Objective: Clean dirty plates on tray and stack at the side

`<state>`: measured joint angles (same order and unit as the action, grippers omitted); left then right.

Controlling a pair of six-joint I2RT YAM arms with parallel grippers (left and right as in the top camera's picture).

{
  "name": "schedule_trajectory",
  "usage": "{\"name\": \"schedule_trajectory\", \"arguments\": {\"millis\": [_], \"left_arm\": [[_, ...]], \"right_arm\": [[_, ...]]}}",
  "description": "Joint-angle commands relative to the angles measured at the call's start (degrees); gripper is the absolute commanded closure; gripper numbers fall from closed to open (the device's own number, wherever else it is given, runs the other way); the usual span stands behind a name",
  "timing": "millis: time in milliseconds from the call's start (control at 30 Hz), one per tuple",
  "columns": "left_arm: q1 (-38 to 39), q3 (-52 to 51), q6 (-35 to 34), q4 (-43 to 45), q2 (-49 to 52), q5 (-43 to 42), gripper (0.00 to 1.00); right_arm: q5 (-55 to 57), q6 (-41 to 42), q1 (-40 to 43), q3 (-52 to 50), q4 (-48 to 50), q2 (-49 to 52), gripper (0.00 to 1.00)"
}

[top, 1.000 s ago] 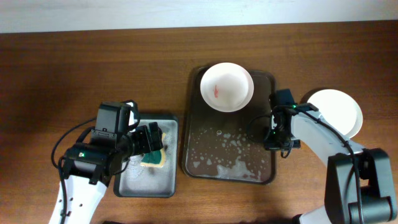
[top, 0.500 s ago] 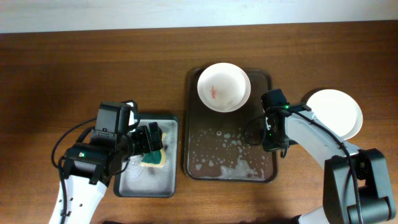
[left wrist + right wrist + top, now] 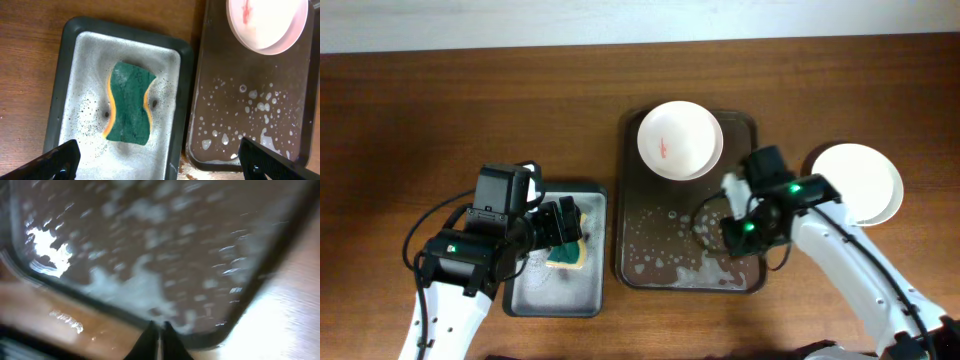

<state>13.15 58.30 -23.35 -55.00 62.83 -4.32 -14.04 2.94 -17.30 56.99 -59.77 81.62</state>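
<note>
Now, L end effector (image 3: 159,157) released over sponge (image 3: 129,102), R end effector (image 3: 159,332) clenched at tray (image 3: 650,230) edge, 1 smeared plate (image 3: 680,140)

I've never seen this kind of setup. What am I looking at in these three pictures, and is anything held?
Two robot arms work at a wooden table. The overhead view looks down; the other two come from cameras on each wrist. The left gripper, fingers open, hovers over a green sponge in a grey tray. The right gripper, fingers shut on nothing, is low over the foamy brown tray; that view is blurred. One red-smeared plate sits on the brown tray's far end; a white plate lies beside it on the right. Nothing is held.
</note>
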Motion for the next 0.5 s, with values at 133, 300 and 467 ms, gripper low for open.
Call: {"name": "schedule_trajectory", "arguments": {"millis": [133,300,467], "left_arm": [[-0.2,0.7,0.3,0.0,-0.4,-0.4,0.0],[-0.2,0.7,0.3,0.0,-0.4,-0.4,0.01],[-0.2,0.7,0.3,0.0,-0.4,-0.4,0.01]], "right_arm": [[-8.7,7.2,-17.7,-5.1,11.7,2.9,0.96],[-13.5,25.4,-26.1,-4.5,28.7,2.9,0.67],[-5.1,33.8,-29.3,-2.8,37.7,10.3,0.68]]}}
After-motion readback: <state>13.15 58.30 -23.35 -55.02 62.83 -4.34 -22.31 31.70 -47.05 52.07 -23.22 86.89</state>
